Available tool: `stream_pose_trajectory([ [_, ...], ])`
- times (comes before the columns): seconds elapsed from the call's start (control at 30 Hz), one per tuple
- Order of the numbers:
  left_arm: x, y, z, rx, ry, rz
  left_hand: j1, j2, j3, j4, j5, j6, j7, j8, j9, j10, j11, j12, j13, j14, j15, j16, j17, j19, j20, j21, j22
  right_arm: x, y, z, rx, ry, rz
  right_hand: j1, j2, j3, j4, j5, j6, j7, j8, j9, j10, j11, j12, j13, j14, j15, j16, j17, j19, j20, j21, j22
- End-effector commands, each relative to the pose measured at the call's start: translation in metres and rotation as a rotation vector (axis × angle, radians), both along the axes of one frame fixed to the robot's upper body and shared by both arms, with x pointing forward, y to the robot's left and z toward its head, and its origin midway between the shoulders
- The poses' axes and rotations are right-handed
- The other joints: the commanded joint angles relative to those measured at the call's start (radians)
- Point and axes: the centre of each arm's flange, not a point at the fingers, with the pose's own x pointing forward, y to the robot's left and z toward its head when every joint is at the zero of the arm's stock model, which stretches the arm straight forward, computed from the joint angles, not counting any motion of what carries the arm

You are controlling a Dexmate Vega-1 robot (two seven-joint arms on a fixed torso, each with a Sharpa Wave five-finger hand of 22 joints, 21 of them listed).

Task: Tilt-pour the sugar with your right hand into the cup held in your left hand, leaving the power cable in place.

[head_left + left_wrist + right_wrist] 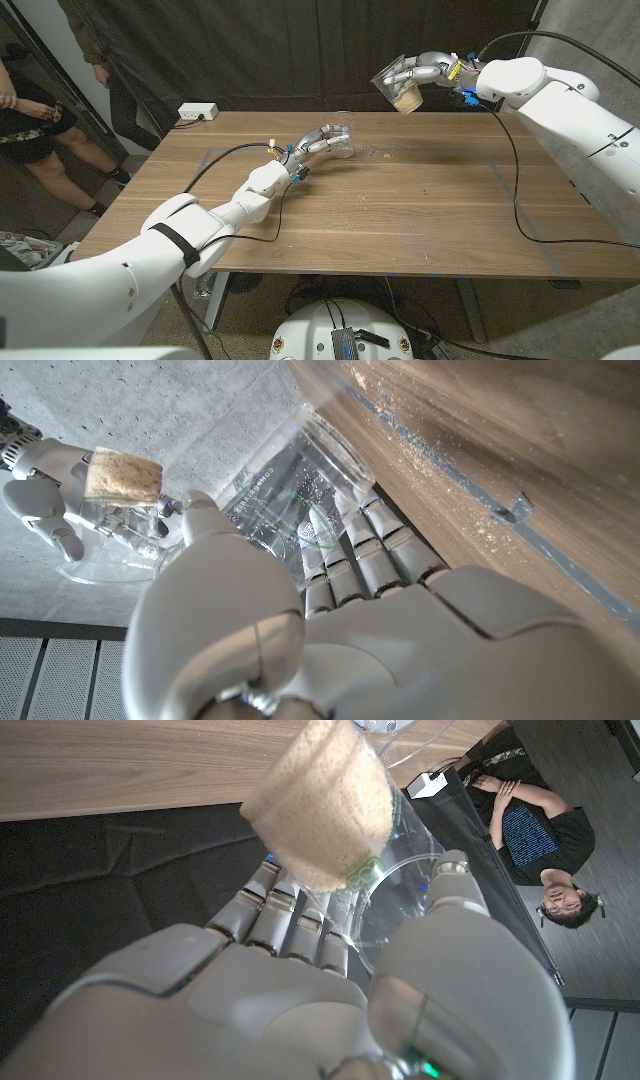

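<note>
The right hand (425,72) grips the tilted sugar cup (397,90) in the air at one o'clock, above the desk's (420,210) far edge. The left hand (318,143) clasps an empty cup (342,138) near twelve o'clock, well apart from it.

White rounded arm shells; silver-grey segmented fingers on each hand (318,140); black cables along forearms.

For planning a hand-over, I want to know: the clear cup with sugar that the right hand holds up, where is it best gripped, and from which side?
Grip the sugar cup around its side wall, from the side, as the right hand does now. Its wall is round and smooth, so fingers and thumb can wrap it; the tilted open mouth must stay free for pouring toward the empty cup in the left hand.
</note>
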Motion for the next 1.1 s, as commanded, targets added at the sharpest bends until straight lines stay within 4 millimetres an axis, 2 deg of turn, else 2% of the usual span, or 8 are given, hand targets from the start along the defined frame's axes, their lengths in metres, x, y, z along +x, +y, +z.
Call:
stream_pose_trajectory([
  [0.03, 0.002, -0.014, 0.006, 0.032, 0.017, -0.008, 0.003, 0.006, -0.011, 0.000, -0.003, 0.003, 0.002, 0.008, 0.002, 0.008, 0.001, 0.006, 0.004, 0.011, -0.122, -0.003, 0.006, -0.006, -0.028, 0.010, 0.001, -0.001, 0.006, 0.000, -0.074, 0.022, -0.001, 0.019, 0.026, 0.007, 0.008, 0.007, 0.012, 0.002, 0.006, 0.005, 0.008, 0.001, 0.002, 0.003, 0.010, -0.168, -0.002, 0.006, -0.005, 0.004, -0.001, 0.003],
  [0.4, 0.000, -0.027, 0.007, 0.048, 0.021, -0.039, 0.004, 0.008, -0.014, 0.002, -0.004, 0.003, 0.004, 0.008, 0.002, 0.008, 0.002, 0.004, 0.006, 0.010, -0.121, -0.006, 0.009, -0.008, -0.028, 0.010, 0.001, 0.002, 0.013, -0.003, -0.158, 0.038, -0.016, 0.020, 0.026, 0.008, 0.007, 0.007, 0.013, 0.004, 0.004, 0.006, 0.004, 0.000, -0.002, 0.003, 0.010, -0.168, -0.005, 0.007, -0.006, 0.006, -0.003, 0.002],
  [0.77, -0.014, -0.030, 0.005, 0.086, -0.043, -0.107, 0.005, 0.008, -0.018, 0.004, -0.005, 0.003, 0.001, 0.009, 0.002, 0.011, 0.001, 0.004, 0.009, 0.010, -0.121, -0.008, 0.012, -0.008, -0.028, 0.011, 0.002, 0.003, 0.012, -0.001, -0.204, 0.038, -0.033, 0.020, 0.028, 0.009, 0.008, 0.007, 0.015, 0.003, 0.002, 0.008, 0.006, -0.002, -0.005, 0.002, 0.012, -0.168, -0.008, 0.009, -0.007, 0.006, -0.005, 0.001],
  [1.1, -0.020, -0.031, 0.003, 0.096, -0.069, -0.136, 0.007, 0.008, -0.021, 0.005, -0.006, 0.003, 0.003, 0.009, 0.002, 0.011, 0.001, 0.003, 0.011, 0.013, -0.123, -0.009, 0.014, -0.009, -0.028, 0.012, 0.002, 0.001, 0.020, 0.000, -0.277, 0.027, -0.033, 0.019, 0.029, 0.009, 0.008, 0.007, 0.018, 0.004, 0.000, 0.009, 0.008, 0.004, -0.006, 0.003, 0.014, -0.168, -0.010, 0.010, -0.005, 0.005, -0.006, 0.000],
])
